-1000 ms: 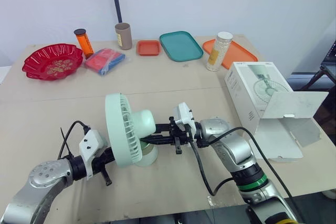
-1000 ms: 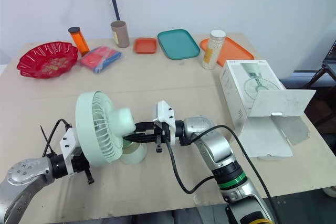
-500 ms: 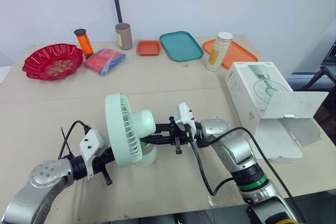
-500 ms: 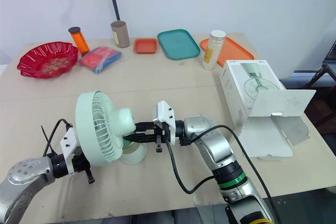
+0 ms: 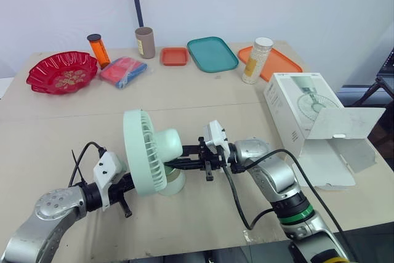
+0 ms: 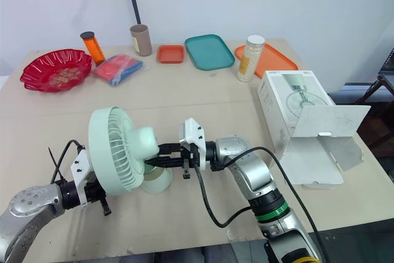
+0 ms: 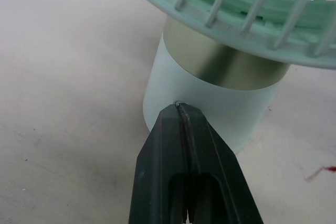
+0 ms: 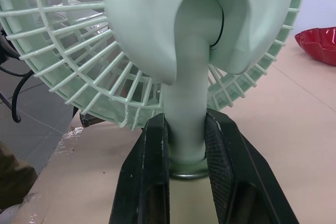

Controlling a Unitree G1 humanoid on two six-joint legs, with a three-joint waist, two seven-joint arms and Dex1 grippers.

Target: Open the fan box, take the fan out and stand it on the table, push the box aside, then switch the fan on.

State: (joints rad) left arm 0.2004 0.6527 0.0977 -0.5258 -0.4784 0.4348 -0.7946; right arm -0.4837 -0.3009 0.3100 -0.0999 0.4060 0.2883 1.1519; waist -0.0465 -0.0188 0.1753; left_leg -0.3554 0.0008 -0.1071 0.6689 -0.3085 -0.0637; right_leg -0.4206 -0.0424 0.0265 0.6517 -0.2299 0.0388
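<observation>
A pale green fan [image 5: 151,152] stands upright on the table [image 5: 203,97], near its front edge, between the two arms. The open box [image 5: 301,115] lies well apart on the right, so the step in hand is judged to be the last: switching on. The right gripper [image 8: 186,129] clamps the fan's neck just above the base. The left gripper [image 7: 178,109] has its fingers pressed together, tips touching the front of the base. Next comes a firm, short press while the right steadies. The grille faces the robot's left; the stem runs vertically.
</observation>
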